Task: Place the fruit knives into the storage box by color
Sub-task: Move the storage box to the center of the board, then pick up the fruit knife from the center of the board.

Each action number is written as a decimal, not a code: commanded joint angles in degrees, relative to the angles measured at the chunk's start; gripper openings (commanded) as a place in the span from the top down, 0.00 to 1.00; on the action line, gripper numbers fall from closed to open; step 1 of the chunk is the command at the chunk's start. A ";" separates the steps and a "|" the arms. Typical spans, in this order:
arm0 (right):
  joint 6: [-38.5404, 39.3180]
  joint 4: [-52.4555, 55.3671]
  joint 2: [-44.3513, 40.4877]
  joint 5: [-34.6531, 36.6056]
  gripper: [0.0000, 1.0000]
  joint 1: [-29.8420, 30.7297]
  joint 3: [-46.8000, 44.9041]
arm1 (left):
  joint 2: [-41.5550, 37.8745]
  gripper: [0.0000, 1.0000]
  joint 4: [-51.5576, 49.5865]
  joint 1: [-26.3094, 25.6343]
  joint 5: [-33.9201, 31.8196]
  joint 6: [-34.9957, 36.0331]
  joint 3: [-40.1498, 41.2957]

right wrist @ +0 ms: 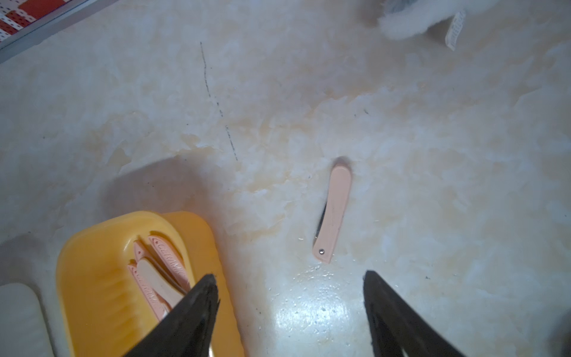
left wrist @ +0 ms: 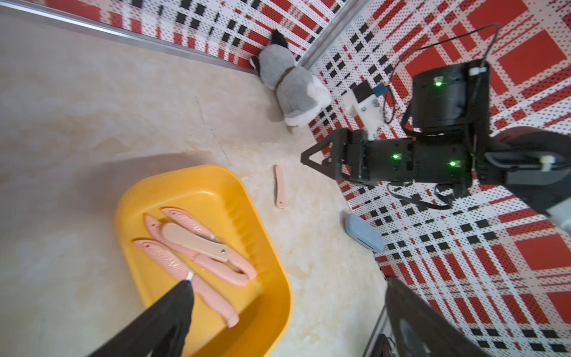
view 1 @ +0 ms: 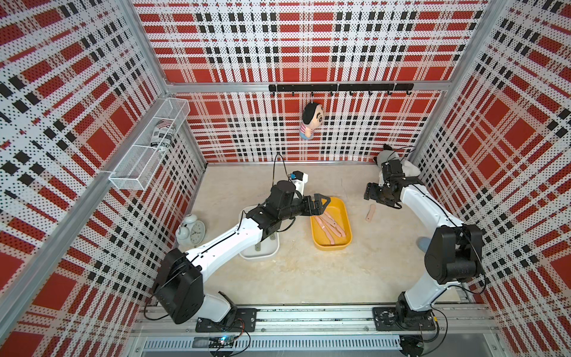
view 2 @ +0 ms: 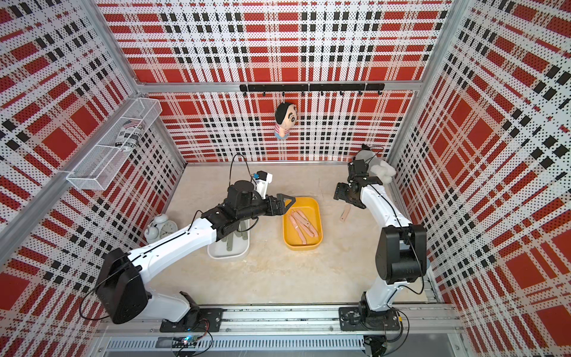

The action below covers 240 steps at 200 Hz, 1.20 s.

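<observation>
Several salmon-pink fruit knives (view 1: 330, 227) lie in the yellow storage box (view 1: 332, 247), which the left wrist view also shows (left wrist: 197, 247). One folded pink knife (view 1: 370, 212) lies alone on the table to the right of that box. My right gripper (right wrist: 289, 273) hovers open just short of this knife (right wrist: 332, 213), with nothing between its fingers. My left gripper (view 1: 323, 205) hangs open and empty over the yellow box's far-left corner. Olive knives (view 2: 230, 244) rest in the white box (view 2: 228, 255), partly hidden under the left arm.
A grey plush toy (left wrist: 290, 83) sits in the back right corner behind the right arm. A blue object (left wrist: 364, 231) lies by the right wall. An alarm clock (view 1: 191, 230) stands left of the white box. A doll (view 1: 310, 119) hangs on the back wall.
</observation>
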<state>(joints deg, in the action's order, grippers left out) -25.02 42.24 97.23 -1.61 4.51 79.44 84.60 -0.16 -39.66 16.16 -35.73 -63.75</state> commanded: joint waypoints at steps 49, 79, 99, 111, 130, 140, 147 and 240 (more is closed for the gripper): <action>0.68 -0.45 5.01 2.31 0.25 -2.90 -2.69 | 11.12 0.02 4.05 -4.51 0.55 -1.14 -7.99; 1.50 -0.21 8.24 1.29 0.28 -2.92 -2.36 | 11.85 0.02 4.14 -5.29 0.62 -1.01 -7.64; 1.96 -0.01 10.85 1.32 0.30 -3.00 -1.29 | 11.48 0.01 4.52 -5.52 0.32 -1.10 -6.84; 2.20 0.03 12.32 1.65 0.30 -3.00 -0.51 | 11.25 0.02 4.74 -5.60 0.27 -1.10 -6.15; 2.77 0.29 14.37 2.11 0.31 -2.97 0.85 | 10.91 0.02 4.95 -5.60 0.18 -1.11 -5.19; 3.17 0.34 15.28 2.18 0.32 -3.01 1.64 | 10.61 0.02 4.91 -5.60 0.01 -1.10 -4.69; 3.55 0.67 16.04 1.94 0.33 -3.02 2.27 | 10.44 0.02 4.95 -5.51 -0.08 -1.11 -4.32; 6.38 2.74 22.54 -0.04 0.41 -2.97 9.59 | 9.43 0.02 5.57 -4.39 0.00 -1.29 -1.56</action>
<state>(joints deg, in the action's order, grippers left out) -19.90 43.62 118.34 -0.97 1.85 87.35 96.05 3.86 -44.56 16.29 -37.08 -66.11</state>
